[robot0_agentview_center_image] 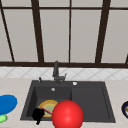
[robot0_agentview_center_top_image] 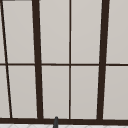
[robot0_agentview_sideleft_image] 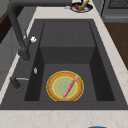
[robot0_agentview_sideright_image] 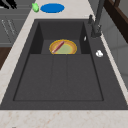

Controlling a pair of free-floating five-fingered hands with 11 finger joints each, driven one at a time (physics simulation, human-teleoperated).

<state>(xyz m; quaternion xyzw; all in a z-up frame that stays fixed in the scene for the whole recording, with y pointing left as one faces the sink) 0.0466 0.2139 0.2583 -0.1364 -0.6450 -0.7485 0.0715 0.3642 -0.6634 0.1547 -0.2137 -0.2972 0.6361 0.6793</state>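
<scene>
Front view: left robot hand (robot0_agentview_center_image: 38,114) held back in front of counter, away from plate (robot0_agentview_center_image: 49,107) with pink stick (robot0_agentview_center_image: 46,111); grip unclear, not touching stick; red ball (robot0_agentview_center_image: 67,114) adjacent.

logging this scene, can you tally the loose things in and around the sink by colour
yellow: 1, plate in the sink basin
pink: 1, stick lying across the plate
blue: 1, flat dish on the counter
green: 1, small thing beside the blue dish
red: 1, ball by the left hand
dark: 1, bowl holding food
total: 6
</scene>
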